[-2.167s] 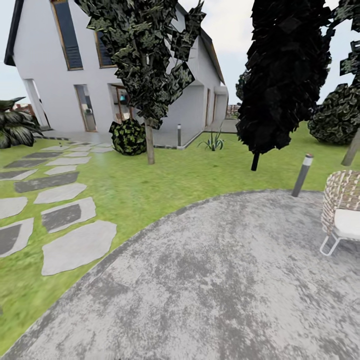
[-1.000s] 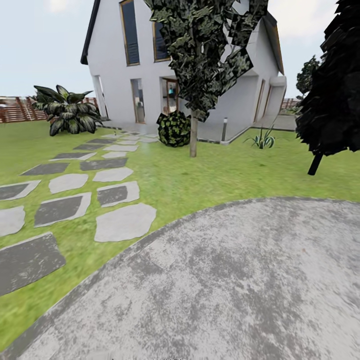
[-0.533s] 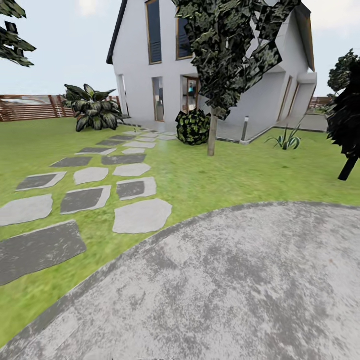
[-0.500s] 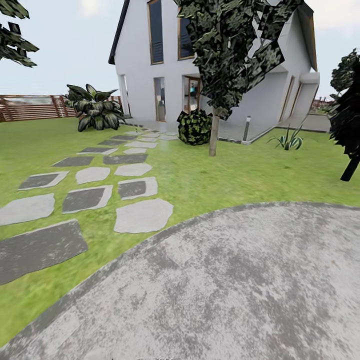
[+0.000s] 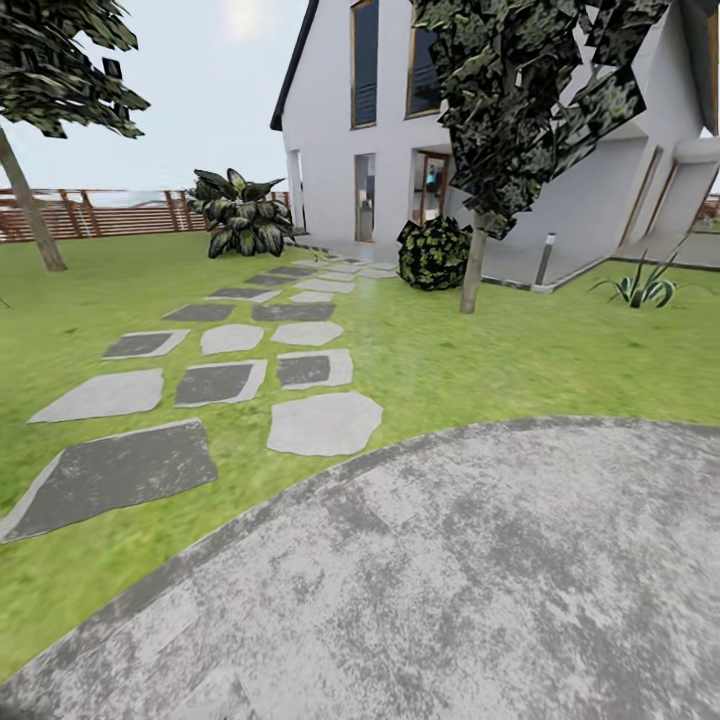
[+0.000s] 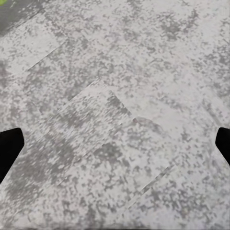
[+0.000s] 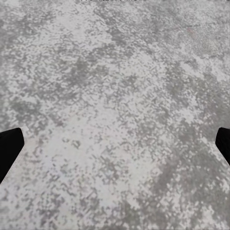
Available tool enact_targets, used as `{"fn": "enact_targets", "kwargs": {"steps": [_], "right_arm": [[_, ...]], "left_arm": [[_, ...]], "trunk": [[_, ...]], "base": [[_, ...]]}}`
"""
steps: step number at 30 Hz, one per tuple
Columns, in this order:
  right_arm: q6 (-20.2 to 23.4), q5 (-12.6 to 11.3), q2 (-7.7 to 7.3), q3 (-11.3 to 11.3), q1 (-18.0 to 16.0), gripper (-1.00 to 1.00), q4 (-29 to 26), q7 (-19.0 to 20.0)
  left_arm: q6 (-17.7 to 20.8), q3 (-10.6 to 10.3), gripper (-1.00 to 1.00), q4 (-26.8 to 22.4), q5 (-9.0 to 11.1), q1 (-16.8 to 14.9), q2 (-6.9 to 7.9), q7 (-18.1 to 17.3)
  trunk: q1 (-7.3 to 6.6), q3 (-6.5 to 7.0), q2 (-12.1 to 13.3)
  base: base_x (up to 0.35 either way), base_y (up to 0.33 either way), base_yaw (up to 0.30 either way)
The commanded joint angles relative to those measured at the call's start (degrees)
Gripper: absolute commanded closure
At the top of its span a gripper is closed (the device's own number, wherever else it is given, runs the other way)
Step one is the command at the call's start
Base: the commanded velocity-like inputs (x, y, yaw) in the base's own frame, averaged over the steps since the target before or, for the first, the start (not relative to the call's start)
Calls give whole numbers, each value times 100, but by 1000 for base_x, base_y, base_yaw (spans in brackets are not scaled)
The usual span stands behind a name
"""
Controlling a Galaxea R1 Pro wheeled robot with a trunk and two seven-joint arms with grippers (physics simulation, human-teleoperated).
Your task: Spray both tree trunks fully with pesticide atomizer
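The pesticide atomizer is out of view. In the head view, one tree (image 5: 530,90) with dark green jagged foliage stands on the lawn before the house, on a pale trunk (image 5: 471,275). A second tree (image 5: 55,60) rises at the far left by the fence, its leaning pale trunk (image 5: 28,215) set in the grass. My left gripper (image 6: 115,146) is open over grey paving, with a black fingertip (image 6: 8,148) at each side of its wrist view. My right gripper (image 7: 115,146) is open too, with only mottled paving between its fingertips (image 7: 8,148).
A round grey paved area (image 5: 480,570) lies under me. Stepping stones (image 5: 220,380) cross the grass (image 5: 500,360) toward the white house (image 5: 380,130). A brown slat fence (image 5: 120,215), a broad-leaf plant (image 5: 240,212), a round bush (image 5: 435,253) and a bollard light (image 5: 544,260) stand farther off.
The head camera has swung left, so the whole scene slid right. The black cypress and wicker chair left the picture. The fence and the left tree came in.
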Motion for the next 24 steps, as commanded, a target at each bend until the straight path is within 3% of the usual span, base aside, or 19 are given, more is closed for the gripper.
{"fn": "enact_targets", "kwargs": {"steps": [1, 24], "right_arm": [[0, 1, 0, 0, 0, -100, 0, 0], [0, 1, 0, -6, 0, -100, 0, -6]], "left_arm": [[0, 0, -100, 0, 2, 0, 0, 0], [0, 0, -100, 0, -12, 0, 0, 0]], "trunk": [[23, -19, -42], [528, -431, -964]], "base": [[0, 0, 278], [0, 0, 271]]}}
